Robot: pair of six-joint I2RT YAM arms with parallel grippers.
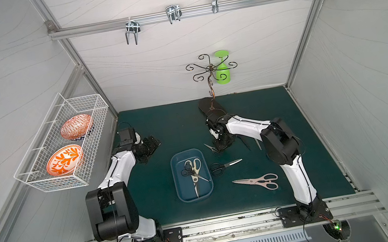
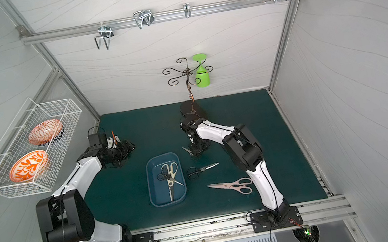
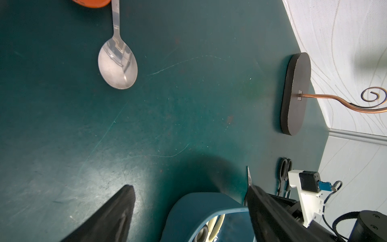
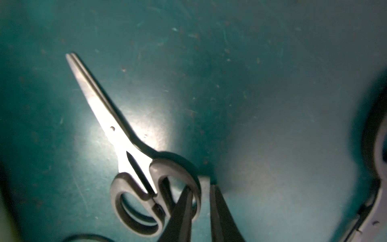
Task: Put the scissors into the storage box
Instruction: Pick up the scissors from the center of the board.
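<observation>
Right gripper (image 4: pixel 200 187) jaws stood narrow astride one handle ring of small scissors (image 4: pixel 109 117), clamping unclear; left gripper (image 3: pixel 189 186) gaped empty. Light, stiff, slick-bladed: handle seemed the safest hold

No text, label, brand name, number or sign can be read in any view. The small steel-bladed scissors (image 4: pixel 104 117), seen closest by the right wrist camera, show bare blades (no legible stamp). The two orange-and-white patterned bowls (image 1: pixel 76 126) (image 1: pixel 64 159) in the white wire basket (image 1: pixel 90 107) carry ornament only, not lettering.
</observation>
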